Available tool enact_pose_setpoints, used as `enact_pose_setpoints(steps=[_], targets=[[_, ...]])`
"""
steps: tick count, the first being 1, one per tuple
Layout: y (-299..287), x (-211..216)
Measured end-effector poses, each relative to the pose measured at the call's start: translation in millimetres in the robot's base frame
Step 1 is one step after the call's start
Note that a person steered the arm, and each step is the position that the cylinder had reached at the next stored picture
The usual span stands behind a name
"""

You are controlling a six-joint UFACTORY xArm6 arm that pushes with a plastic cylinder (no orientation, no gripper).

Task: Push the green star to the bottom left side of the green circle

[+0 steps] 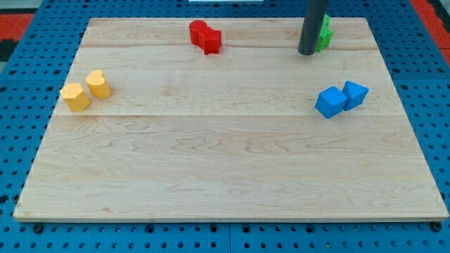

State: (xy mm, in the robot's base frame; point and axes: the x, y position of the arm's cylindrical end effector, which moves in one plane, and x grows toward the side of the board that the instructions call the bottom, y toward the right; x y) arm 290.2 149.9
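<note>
Resting on the pale wooden board (232, 161) near its top right, my tip (306, 52), the end of a dark rod with no jaws to open or shut, touches the left side of a green block (325, 33), mostly hidden, shape unclear. Two red blocks (205, 36) sit top centre, two blue blocks (341, 99) right, two yellow blocks (85, 90) left.

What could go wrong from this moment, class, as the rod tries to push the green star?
1. My tip stands in front of the green block, hiding most of it; star and circle cannot be told apart, so the wrong one might get pushed.
2. The green block sits near the board's top edge; a push toward the view's top could slide it off.
</note>
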Motion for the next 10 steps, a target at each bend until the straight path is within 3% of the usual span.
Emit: enact_pose_setpoints(steps=[1,2,4,5,7,8,10], targets=[[-5,-1],[-55,-14],[-53,-33],[-57,-2],[59,18],[80,17],[123,-38]])
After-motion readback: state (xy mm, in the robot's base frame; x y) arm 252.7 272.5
